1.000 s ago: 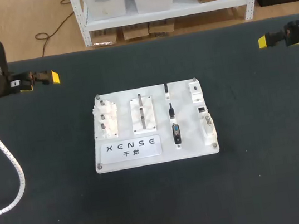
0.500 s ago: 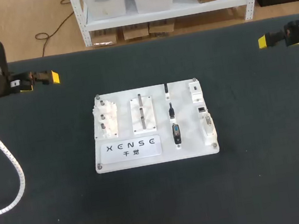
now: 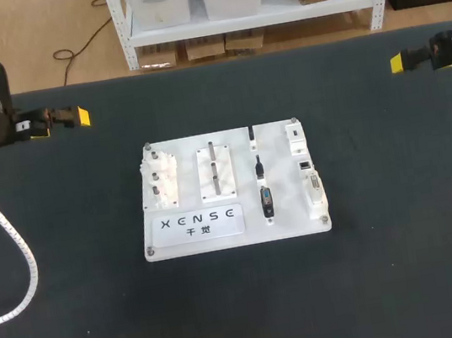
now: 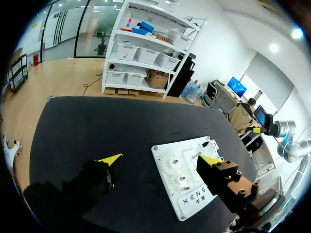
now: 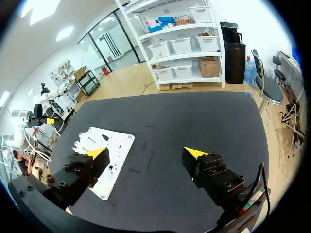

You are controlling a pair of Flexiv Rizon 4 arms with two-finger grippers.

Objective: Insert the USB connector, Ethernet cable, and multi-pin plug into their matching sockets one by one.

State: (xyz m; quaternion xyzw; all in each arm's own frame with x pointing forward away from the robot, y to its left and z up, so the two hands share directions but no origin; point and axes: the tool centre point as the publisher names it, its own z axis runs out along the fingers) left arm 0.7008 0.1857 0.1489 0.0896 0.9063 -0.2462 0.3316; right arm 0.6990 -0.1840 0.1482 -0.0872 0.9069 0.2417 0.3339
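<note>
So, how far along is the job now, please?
Nothing looks done. The USB plug, Ethernet plug and multi-pin plug lie in a column on the board, beside the sockets, apparently not inserted. Nothing is in hand: the left claw and right claw are open and empty, away from the board. All three insertions are left.

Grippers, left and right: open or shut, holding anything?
Left gripper: open, holding nothing.
Right gripper: open, holding nothing.

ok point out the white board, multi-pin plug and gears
white board (image 3: 294,223), head view, bare front strip
multi-pin plug (image 3: 267,201), head view, black body
gears (image 4: 171,168), left wrist view, one gear's face
</note>
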